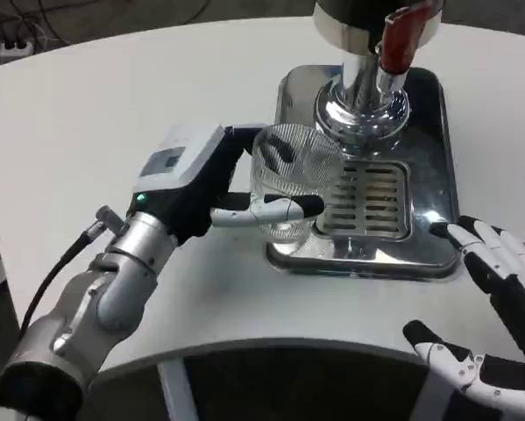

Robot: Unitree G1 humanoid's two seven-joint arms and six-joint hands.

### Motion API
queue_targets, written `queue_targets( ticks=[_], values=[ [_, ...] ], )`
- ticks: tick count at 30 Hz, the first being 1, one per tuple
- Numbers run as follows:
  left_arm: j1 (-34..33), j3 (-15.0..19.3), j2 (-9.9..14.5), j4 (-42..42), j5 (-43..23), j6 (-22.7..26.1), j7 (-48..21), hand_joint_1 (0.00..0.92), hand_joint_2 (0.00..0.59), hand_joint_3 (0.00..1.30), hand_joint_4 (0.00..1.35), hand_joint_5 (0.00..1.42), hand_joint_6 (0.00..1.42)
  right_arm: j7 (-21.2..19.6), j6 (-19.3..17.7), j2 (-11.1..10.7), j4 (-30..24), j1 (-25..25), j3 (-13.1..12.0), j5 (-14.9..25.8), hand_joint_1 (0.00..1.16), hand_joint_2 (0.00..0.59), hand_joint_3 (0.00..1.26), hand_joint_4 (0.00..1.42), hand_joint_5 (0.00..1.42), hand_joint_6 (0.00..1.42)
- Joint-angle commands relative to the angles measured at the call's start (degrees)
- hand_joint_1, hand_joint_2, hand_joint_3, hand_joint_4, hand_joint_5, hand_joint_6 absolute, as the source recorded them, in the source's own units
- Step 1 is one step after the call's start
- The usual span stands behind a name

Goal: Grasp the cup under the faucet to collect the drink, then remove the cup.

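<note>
Head view, looking down on a round white table. At the far middle sits a shiny steel drip tray with a slotted grate set into its near half. On the tray's far part rises a chrome dispenser column, and a red tap handle juts out at its upper right. The left hand reaches in from the lower left on a silver forearm, its white back turned upward. Its fingers are wrapped around a clear ribbed cup: one white and black finger crosses the near side of the glass and dark fingers show through it on the far side, so the hand holds the cup. The cup stands upright at the tray's left edge, just left of the grate and just in front of the column; whether its base rests on the tray or is lifted a little is hard to tell, and any liquid inside cannot be made out. The right hand lies at the lower right, near the tray's near right corner, its fingers spread apart and holding nothing. A black cable runs along the left forearm.
</note>
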Motion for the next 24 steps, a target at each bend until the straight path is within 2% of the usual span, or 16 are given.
queue_targets(
  ticks=[1,11,24],
  values=[
    [-4.18,-1.98,-0.89,5.56,1.31,-0.77,4.71,0.548,0.102,1.02,1.18,1.39,1.42,0.67,0.19,0.07,-0.97,1.48,-0.8,0.61,0.45,0.357,0.09,0.0,0.0,0.0],
    [-9.38,-4.46,-3.25,12.2,1.4,-0.85,7.43,0.548,0.103,1.01,1.16,1.38,1.42,0.67,0.1,-0.36,-0.87,2.08,-2.25,1.88,0.44,0.358,0.08,0.0,0.0,0.0],
    [-14.64,-7.18,-6.9,16.34,1.99,0.16,8.63,0.538,0.107,1.01,1.15,1.38,1.42,0.55,0.04,-1.37,-0.82,2.64,-3.98,3.74,0.44,0.358,0.08,0.0,0.0,0.0]
  ],
)
